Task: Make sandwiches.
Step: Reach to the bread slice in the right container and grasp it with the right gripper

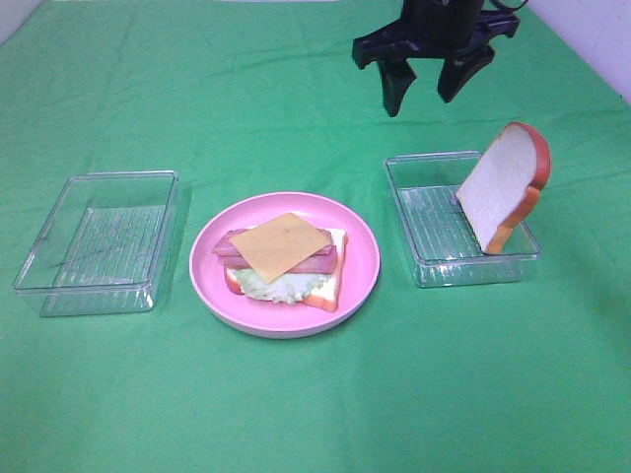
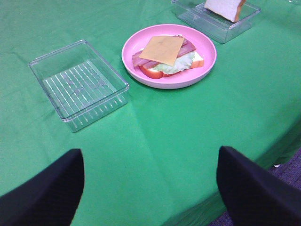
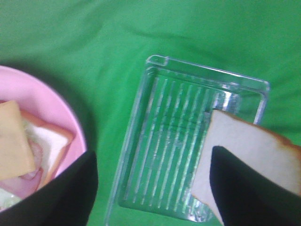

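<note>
Green cloth point(image 1: 315, 414) covers the counter nearest us, bare along the front edge. Behind it we see the round pink plate point(image 1: 360, 281) holding the half-built sandwich point(image 1: 286, 258) — a bread slice at the bottom, then lettuce, bacon strips and a yellow cheese slice point(image 1: 281, 244) on top, uncovered. Left of the plate, a little apart, sits a clear plastic tray point(image 1: 99, 241) with nothing in it. On the right stands a second clear tray point(image 1: 434, 232), and in its near right part the other bread slice point(image 1: 503, 185) leans upright against the wall, crust to the outside. We see the right gripper point(image 1: 426, 87) hanging above the counter behind that tray, jaws spread wide and holding nothing. Our left gripper point(image 2: 150, 188) sits off the near left of the counter — fingers wide apart, nothing between them. Nothing lies between the right gripper and the bread slice.
</note>
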